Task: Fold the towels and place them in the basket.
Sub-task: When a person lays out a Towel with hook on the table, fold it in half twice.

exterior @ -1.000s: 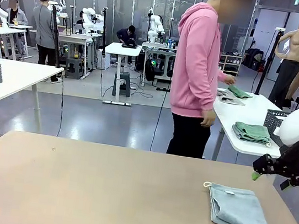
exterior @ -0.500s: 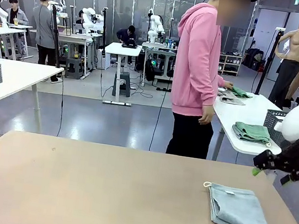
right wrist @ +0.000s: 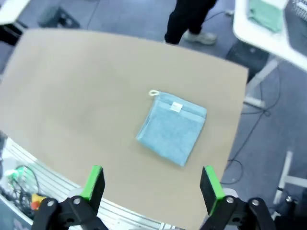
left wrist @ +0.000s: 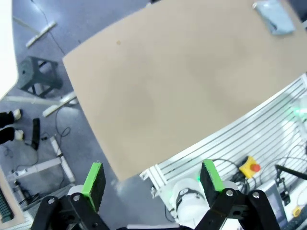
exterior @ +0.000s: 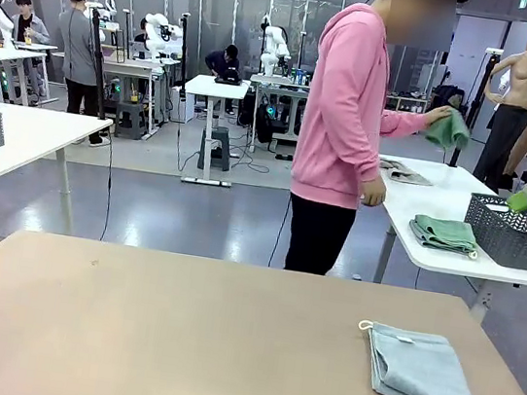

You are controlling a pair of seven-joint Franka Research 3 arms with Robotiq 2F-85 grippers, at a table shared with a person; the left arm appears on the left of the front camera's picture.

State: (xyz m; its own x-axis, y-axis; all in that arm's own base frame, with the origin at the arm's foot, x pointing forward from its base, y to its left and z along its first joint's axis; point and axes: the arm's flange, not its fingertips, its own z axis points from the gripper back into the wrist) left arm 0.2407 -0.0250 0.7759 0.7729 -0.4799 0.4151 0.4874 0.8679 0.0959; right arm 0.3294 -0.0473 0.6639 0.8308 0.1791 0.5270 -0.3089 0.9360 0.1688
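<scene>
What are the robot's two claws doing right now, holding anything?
Left claw: open, holding nothing.
Right claw: open, holding nothing, above the folded blue-grey towel.

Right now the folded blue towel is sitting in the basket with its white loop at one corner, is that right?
Not quite: the blue towel is folded, white loop at one corner, but it lies flat on the table, not in the basket. The front view shows it.

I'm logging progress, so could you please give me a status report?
Left tool open, right tool open, both empty. Blue-grey towel folded on the table; basket on the side table. Person holds a green towel.
</scene>
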